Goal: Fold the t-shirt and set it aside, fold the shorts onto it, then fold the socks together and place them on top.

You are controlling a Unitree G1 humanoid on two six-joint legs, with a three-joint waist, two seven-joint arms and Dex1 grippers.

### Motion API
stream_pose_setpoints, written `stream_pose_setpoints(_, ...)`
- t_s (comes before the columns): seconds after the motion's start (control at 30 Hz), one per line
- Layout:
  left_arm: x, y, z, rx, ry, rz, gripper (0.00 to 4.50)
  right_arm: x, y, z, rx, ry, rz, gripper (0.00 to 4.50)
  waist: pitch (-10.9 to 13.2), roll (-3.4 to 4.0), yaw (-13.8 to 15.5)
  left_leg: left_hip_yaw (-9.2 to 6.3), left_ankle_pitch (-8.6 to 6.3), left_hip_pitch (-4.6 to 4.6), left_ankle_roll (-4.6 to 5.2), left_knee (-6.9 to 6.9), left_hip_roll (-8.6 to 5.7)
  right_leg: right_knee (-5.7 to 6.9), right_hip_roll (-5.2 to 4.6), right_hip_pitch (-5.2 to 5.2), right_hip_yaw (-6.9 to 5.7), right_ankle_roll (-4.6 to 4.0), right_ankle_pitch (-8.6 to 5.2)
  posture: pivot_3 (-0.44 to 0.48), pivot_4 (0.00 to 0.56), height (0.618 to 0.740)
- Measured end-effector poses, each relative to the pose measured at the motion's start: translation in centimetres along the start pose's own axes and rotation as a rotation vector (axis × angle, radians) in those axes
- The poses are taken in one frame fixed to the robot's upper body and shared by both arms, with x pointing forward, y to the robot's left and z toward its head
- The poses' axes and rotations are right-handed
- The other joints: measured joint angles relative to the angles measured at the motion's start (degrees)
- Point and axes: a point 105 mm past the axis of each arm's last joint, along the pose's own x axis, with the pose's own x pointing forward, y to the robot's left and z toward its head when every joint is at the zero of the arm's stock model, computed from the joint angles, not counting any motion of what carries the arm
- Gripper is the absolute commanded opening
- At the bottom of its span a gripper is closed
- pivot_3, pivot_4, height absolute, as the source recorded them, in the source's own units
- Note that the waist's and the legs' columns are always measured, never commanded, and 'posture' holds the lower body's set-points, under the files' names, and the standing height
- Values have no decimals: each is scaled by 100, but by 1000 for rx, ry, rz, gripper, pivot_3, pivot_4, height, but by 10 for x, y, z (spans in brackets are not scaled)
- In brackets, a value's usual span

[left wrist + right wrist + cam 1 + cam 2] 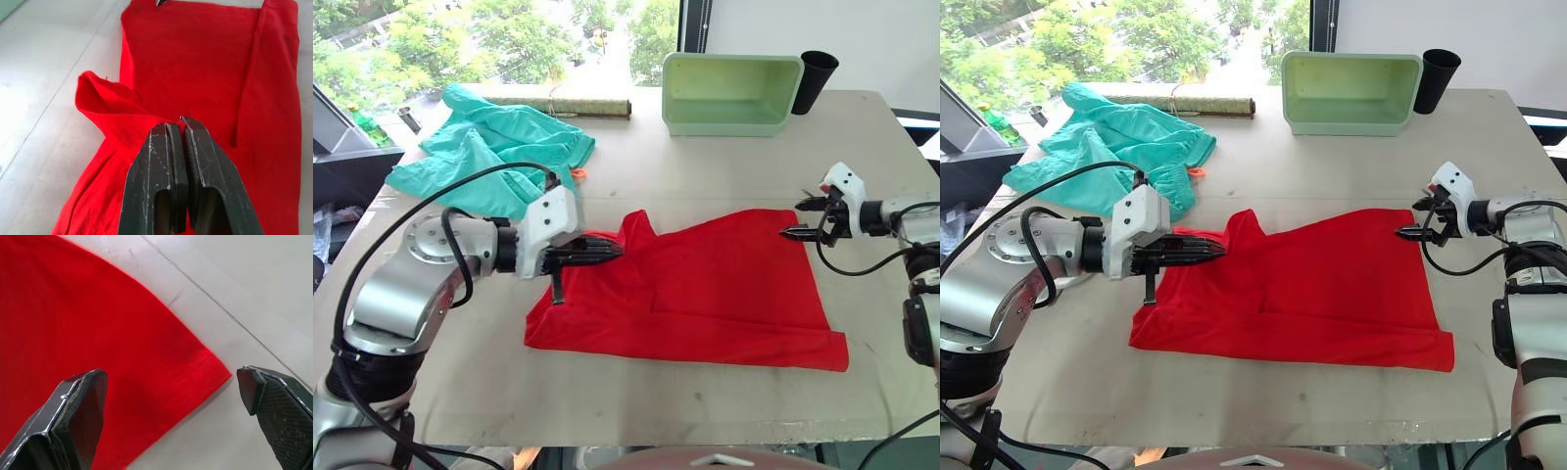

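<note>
The red t-shirt (724, 284) lies spread across the middle of the table, with one sleeve end peaked up at its left. My left gripper (619, 250) is shut on the t-shirt at that raised part, and its fingers (166, 161) pinch red cloth between them. My right gripper (791, 219) stands open just over the shirt's far right corner (205, 367), one finger on each side of the hem. The teal shorts (499, 147) lie crumpled at the back left, with a bit of orange drawstring (579, 174) showing. The socks are out of view.
A pale green tub (729, 93) stands at the back centre with a black cup (815, 78) to its right. A rolled mat (573, 106) lies along the back edge behind the shorts. Bare table (636, 392) stretches in front of the shirt.
</note>
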Motion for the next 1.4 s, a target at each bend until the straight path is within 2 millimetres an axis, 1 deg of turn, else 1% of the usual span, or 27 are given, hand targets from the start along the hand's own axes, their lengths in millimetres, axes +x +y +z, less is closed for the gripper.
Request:
stream_pose_setpoints(0.17,-1,-9,-5,-6,22,-40,29,0,-4,9,-52,13,-16,4500,0,1,-3,1,0,0,0,-1,0,0,0,-2,1,-1,0,0,150,740)
stream_pose_setpoints(0.33,-4,-21,-15,-39,61,-94,29,1,-4,7,-59,23,-14,4500,1,2,0,0,0,-2,0,-1,0,-2,-1,-2,-1,-1,0,0,150,740)
stream_pose_setpoints(0.67,-6,-21,-15,-25,67,-95,29,2,-3,5,-69,44,-8,4500,1,2,-2,0,0,-2,0,-2,0,-2,-1,-2,0,-1,0,0,150,740)
stream_pose_setpoints(0.7,-6,-21,-15,-25,67,-94,0,2,-3,5,-71,45,-7,3922,1,2,-1,0,0,-2,0,-2,0,-2,-1,-2,0,-1,0,0,150,740)
stream_pose_setpoints(0.73,-6,-20,-15,-24,67,-93,0,2,-3,5,-74,46,-6,3582,1,2,-2,1,0,-2,0,-2,0,-2,-1,-2,0,-1,0,0,150,740)
stream_pose_setpoints(0.83,-6,-20,-15,-22,68,-91,0,0,-2,6,-88,47,6,2144,1,2,-1,0,0,-2,0,-2,0,-2,-1,-2,0,-1,0,0,150,740)
stream_pose_setpoints(0.97,-6,-20,-15,-21,67,-90,0,-7,-1,5,-105,53,32,71,2,2,1,1,0,-2,0,-2,0,-3,-1,-2,0,-1,0,0,150,740)
stream_pose_setpoints(1.13,-7,-19,-15,-14,63,-88,0,-9,2,7,-120,50,65,23,2,3,-3,1,0,-1,-1,-2,1,-3,0,-2,0,-1,0,0,150,740)
stream_pose_setpoints(1.27,-8,-12,-15,-19,56,-68,0,-12,3,11,-155,28,79,23,2,3,-2,2,0,-1,0,-2,1,-3,-1,-2,0,-1,0,0,150,740)
stream_pose_setpoints(1.33,-12,-3,-16,-30,36,-30,0,-14,4,15,-181,-9,83,23,2,3,0,1,0,-1,0,-2,1,-3,0,-2,-1,-1,0,0,150,740)
stream_pose_setpoints(1.4,-23,14,-13,-33,-4,51,0,-18,5,15,-209,-64,77,23,2,3,13,0,0,-1,0,-2,1,-3,0,-1,-5,-1,-1,0,150,740)
